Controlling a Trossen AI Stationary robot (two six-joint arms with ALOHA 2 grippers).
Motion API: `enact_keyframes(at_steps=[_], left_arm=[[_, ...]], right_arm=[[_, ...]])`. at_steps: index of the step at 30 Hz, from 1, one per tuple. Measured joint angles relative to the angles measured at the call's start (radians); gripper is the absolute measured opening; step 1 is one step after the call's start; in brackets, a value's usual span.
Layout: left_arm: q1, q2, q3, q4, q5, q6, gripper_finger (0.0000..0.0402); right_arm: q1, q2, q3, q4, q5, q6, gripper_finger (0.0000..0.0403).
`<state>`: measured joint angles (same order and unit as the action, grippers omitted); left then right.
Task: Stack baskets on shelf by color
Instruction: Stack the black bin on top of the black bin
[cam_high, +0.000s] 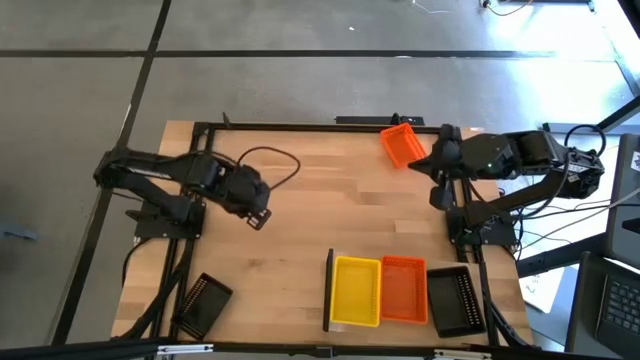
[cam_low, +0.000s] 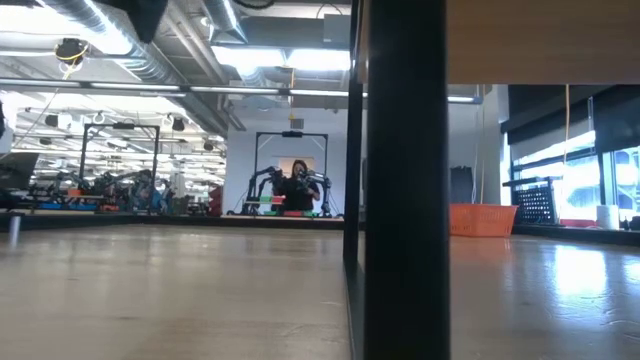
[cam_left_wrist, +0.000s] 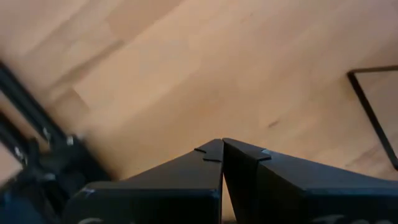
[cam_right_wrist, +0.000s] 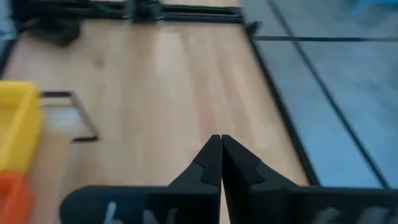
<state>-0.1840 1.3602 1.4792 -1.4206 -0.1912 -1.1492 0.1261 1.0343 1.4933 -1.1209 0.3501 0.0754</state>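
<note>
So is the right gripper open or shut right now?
Shut, and empty. In its wrist view the right gripper's two dark fingers meet tip to tip with nothing between them, over bare table.

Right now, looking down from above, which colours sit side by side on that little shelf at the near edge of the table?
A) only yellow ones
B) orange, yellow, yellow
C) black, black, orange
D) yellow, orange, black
D: in the high view a yellow basket, an orange basket and a black basket lie in a row on the shelf, beside its dark upright end.
</note>
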Motion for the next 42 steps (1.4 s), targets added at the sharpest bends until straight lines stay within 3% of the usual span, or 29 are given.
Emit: enact_keyframes(at_steps=[11, 15, 24, 35, 42], left_arm=[[-0.175, 0.0, 0.0, -0.019, 0.003, -0.259, 0.0], [-0.221, 0.0, 0.0, -0.019, 0.023, -0.36, 0.0], [-0.279, 0.054, -0.001, -0.018, 0.165, -0.367, 0.0002], [-0.337, 0.17, -0.001, 0.022, 0.348, -0.376, 0.0066], [-0.405, 0.273, -0.001, 0.05, 0.441, -0.505, 0.0066]], right_arm=[[0.0, 0.018, 0.0, 0.043, -0.318, -0.16, 0.0], [0.0, 0.018, 0.0, 0.088, -0.326, -0.195, 0.0], [0.0, 0.018, 0.0, 0.115, -0.326, -0.217, 0.0], [0.0, 0.018, 0.0, 0.115, -0.325, -0.216, 0.0], [0.0, 0.018, 0.0, 0.115, -0.326, -0.216, 0.0]])
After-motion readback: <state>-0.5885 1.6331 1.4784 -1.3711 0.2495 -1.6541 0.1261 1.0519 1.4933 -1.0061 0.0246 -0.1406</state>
